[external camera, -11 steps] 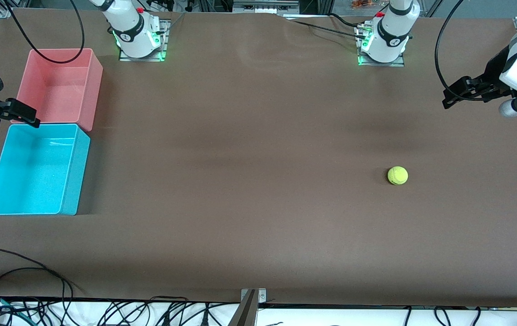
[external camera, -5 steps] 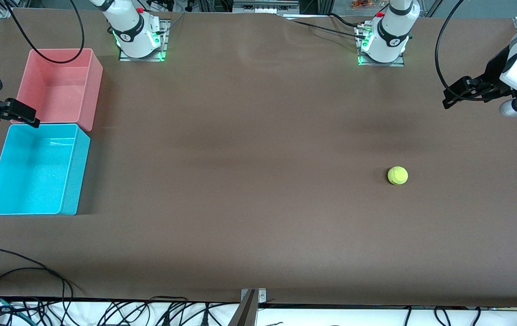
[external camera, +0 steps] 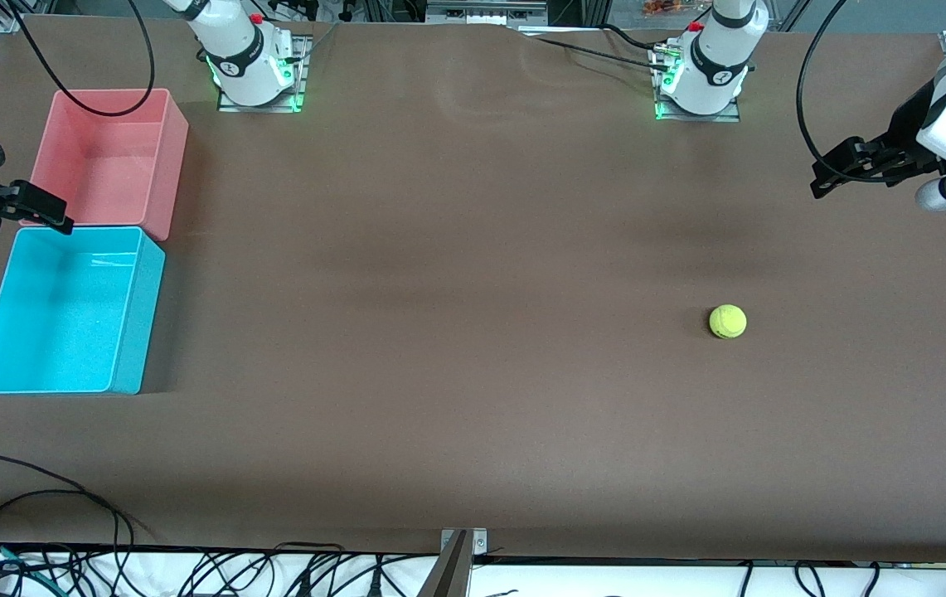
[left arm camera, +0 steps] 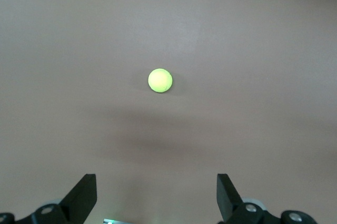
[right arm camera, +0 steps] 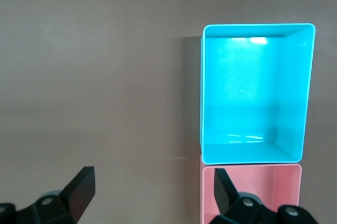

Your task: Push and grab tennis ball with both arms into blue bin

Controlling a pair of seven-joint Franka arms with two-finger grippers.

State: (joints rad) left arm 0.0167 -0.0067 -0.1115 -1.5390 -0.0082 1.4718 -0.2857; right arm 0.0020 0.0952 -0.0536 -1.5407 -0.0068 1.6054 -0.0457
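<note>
1. Sitting alone on the brown table (external camera: 473,373), the small fuzzy yellow-green tennis ball (external camera: 727,322) lies toward the left arm's end.
2. Well apart, the cyan-blue rectangular plastic bin (external camera: 137,307) touches a pink plastic bin (external camera: 170,166).
3. The left gripper (external camera: 822,178) hangs open-fingered and empty over the table.
4. The right gripper (external camera: 54,217), fingers spread and empty, hovers where the two bins meet.

— What is sitting below the right claw (right arm camera: 150,195)?
— The blue bin (right arm camera: 310,92) is touching the pink bin (right arm camera: 208,187) on the brown worktop (right arm camera: 95,77); the claw's fingers (right arm camera: 79,187) are standing wide apart, holding nothing.
</note>
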